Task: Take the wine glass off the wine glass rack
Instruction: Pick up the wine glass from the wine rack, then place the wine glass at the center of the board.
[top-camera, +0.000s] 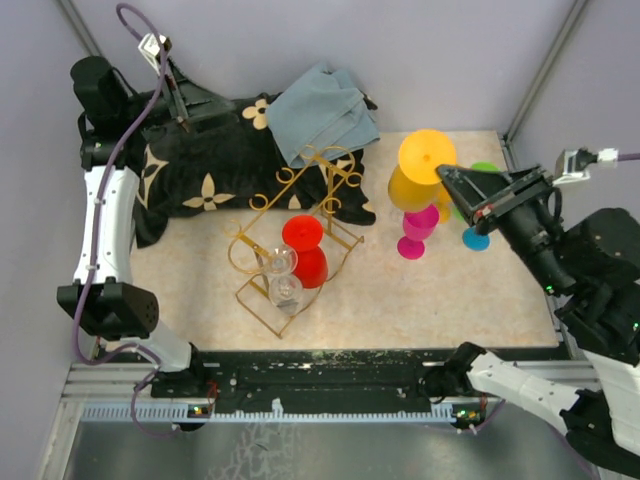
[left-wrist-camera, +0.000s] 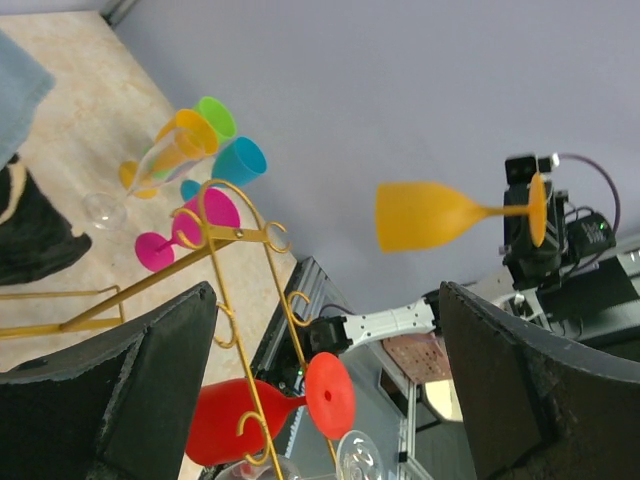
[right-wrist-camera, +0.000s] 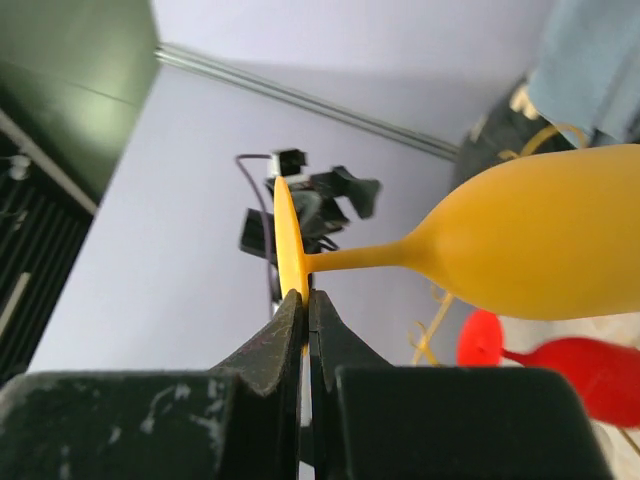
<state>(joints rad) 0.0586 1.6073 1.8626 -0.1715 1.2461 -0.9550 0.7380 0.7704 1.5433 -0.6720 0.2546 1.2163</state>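
**Yellow glass clear of rack, pinched by its foot: grip judged marginal**

The right tool is clenched edge-on across the thin round foot of the yellow glass. The pads close almost flat together on the disc. The glass hangs upside down in the air, stem roughly upright and bowl below the pads. It hangs above the right part of the surface, apart from the rack and touching nothing else.

The left tool stands released, jaws wide and holding nothing, high over the black cloth at the far left.

Handling, as judged: the glass looks like coloured plastic, so it should be light, stiff and smooth-skinned, not brittle. The foot is thin and slick, and all the weight of the bowl hangs below the pinch. The glass could swing or slide in the pads if moved sharply. The stem close under the bowl would give a steadier hold. With the present hold, slow travel and a gentle turn to upright are advised.

On the rack hang a red glass and two clear glasses. The clear ones may be real glass and fragile. A pink glass and others stand on the surface near the held one.
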